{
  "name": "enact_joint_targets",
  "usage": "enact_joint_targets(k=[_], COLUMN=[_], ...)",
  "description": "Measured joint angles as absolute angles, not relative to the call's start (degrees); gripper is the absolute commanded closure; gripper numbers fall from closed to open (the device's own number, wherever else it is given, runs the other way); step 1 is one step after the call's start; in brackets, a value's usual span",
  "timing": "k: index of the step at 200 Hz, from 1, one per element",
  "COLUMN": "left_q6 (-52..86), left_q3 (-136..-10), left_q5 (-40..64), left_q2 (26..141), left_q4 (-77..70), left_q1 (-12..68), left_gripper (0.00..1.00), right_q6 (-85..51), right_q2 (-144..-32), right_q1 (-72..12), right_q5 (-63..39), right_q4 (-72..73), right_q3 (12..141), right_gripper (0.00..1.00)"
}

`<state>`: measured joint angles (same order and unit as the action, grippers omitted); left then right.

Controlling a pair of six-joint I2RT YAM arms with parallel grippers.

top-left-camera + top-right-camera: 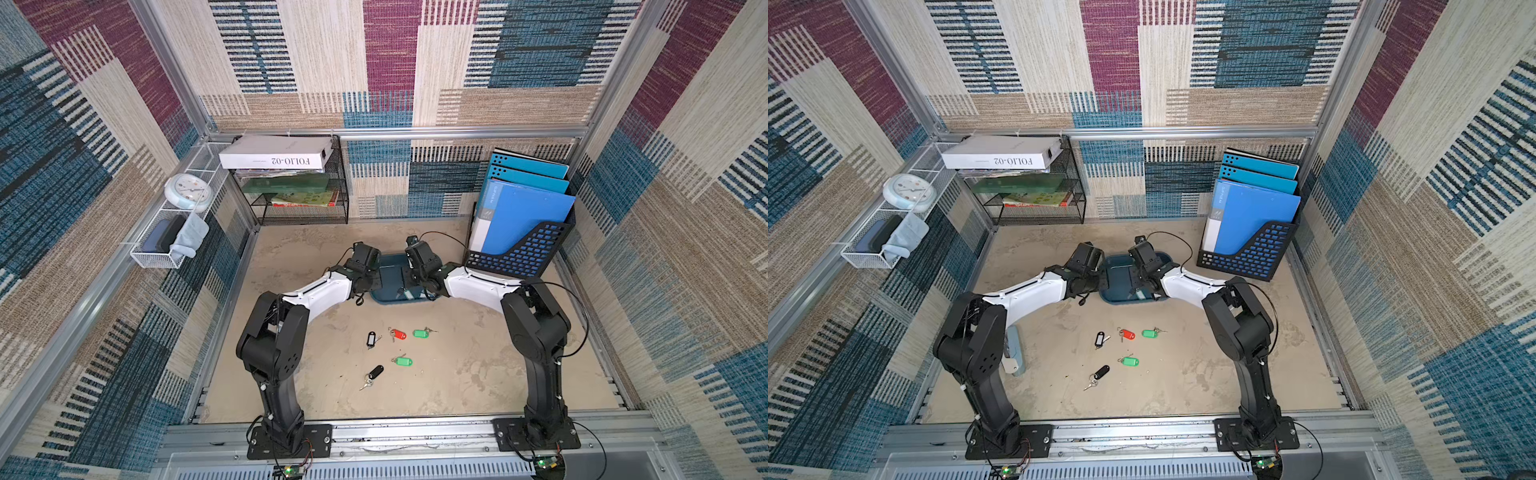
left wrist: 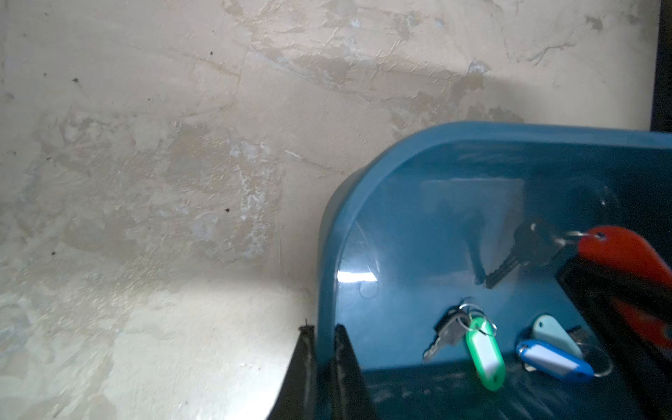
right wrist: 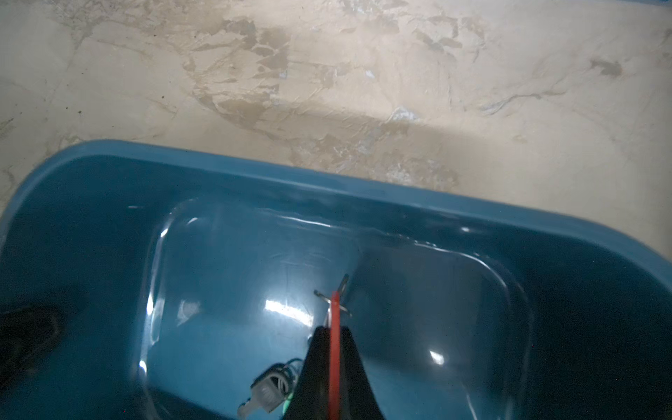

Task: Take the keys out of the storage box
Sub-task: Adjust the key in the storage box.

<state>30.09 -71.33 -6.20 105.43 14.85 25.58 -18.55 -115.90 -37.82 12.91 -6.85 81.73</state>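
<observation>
The storage box (image 1: 390, 266) is a dark teal tray lying between my two wrists in both top views (image 1: 1117, 266). In the left wrist view my left gripper (image 2: 322, 329) is shut on the box's side wall (image 2: 327, 254), one finger inside and one outside. My right gripper (image 3: 334, 329) is shut on a red-tagged key (image 3: 335, 309), lifted a little above the box floor (image 3: 254, 291); its ring and key dangle from the red tag (image 2: 625, 251). Green (image 2: 485, 356), blue (image 2: 552, 360) and pale teal (image 2: 556, 334) tagged keys lie in the box. Several keys (image 1: 398, 334) lie on the table in front of it.
A black perforated file holder (image 1: 519, 249) with blue folders stands right of the box. A black wire-mesh shelf (image 1: 299, 195) with books is at the back left. A white wire basket (image 1: 166, 245) hangs on the left wall. A grey-blue object (image 1: 1013, 349) lies by the left arm.
</observation>
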Motion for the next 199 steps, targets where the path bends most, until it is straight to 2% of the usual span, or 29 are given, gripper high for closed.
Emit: enact_joint_targets(k=[13,25,33,47,57,71,80,92,106,148,172,181,199], left_q6=[30.44,30.87,30.94,31.09,31.09,31.29,31.27,31.27,31.29,31.27,31.27,31.27,31.29], left_q3=[-71.59,-71.61,-71.61,-71.57,-71.57,-71.57,-71.57,-71.37,-70.91,-69.69,-69.43,-69.28,-68.88], left_q5=[-5.98,-5.56,-5.28,-4.71,-4.69,-4.58,-4.58,-4.60,-4.62,-4.12,-4.27,-4.36,-4.54], left_q2=[105.56,105.71,105.78,105.78,105.78,105.78,105.78,105.75,105.56,104.75,104.47,104.31,103.98], left_q4=[15.31,15.40,15.42,15.38,15.38,15.42,15.42,15.20,14.92,13.54,13.56,13.65,13.87], left_q1=[25.63,25.63,25.63,25.61,25.63,25.61,25.61,25.61,25.61,25.63,25.67,25.69,25.69], left_gripper=[1.00,1.00,1.00,1.00,1.00,1.00,1.00,1.00,1.00,1.00,1.00,1.00,1.00], right_q6=[-18.17,-18.17,-18.13,-18.17,-18.15,-18.28,-18.26,-18.15,-17.69,-16.86,-16.64,-16.45,-15.75], right_q2=[-115.92,-115.92,-115.92,-115.98,-116.09,-116.25,-116.36,-116.49,-117.56,-123.02,-123.66,-124.03,-124.73], right_q1=[-37.82,-37.80,-37.76,-37.63,-37.56,-37.50,-37.50,-37.45,-37.45,-37.50,-37.50,-37.50,-37.71], right_q5=[12.14,11.88,11.90,11.92,11.86,11.70,11.31,10.13,9.41,8.56,8.80,8.99,9.93], right_q4=[-7.90,-7.90,-7.92,-8.58,-8.78,-9.43,-9.93,-10.00,-10.46,-13.80,-14.00,-14.00,-13.98], right_q3=[82.41,82.37,82.00,81.56,81.60,82.15,82.67,83.07,83.94,87.66,88.42,88.75,88.99], right_gripper=[0.76,0.91,0.96,0.97,0.88,0.60,0.48,0.41,0.39,0.39,0.46,0.52,0.72])
